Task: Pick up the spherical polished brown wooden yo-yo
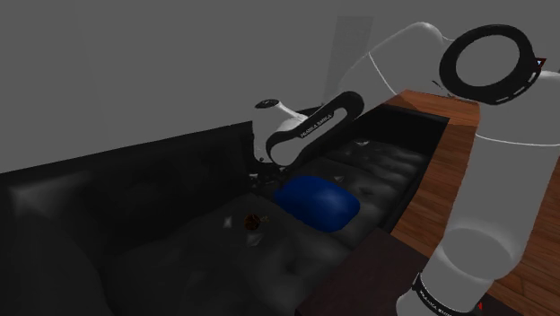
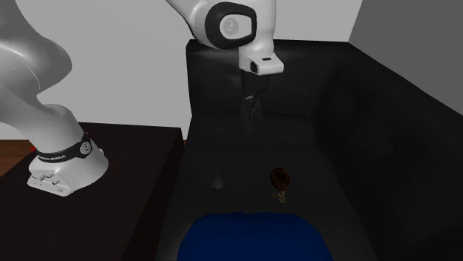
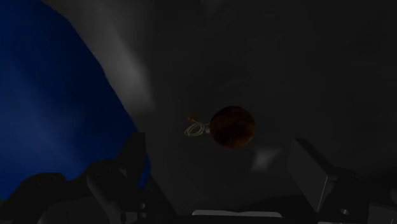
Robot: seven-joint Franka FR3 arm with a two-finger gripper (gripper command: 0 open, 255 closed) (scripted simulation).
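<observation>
One brown yo-yo is lying at twelve o'clock from the wide-open pincer, apart from it, nearly centred ahead.

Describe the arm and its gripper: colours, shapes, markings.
The arm has rounded white links with black rings at the joints. Black bands with small white lettering wrap the forearm and the base. The gripper is all black, with two blocky fingers.
</observation>
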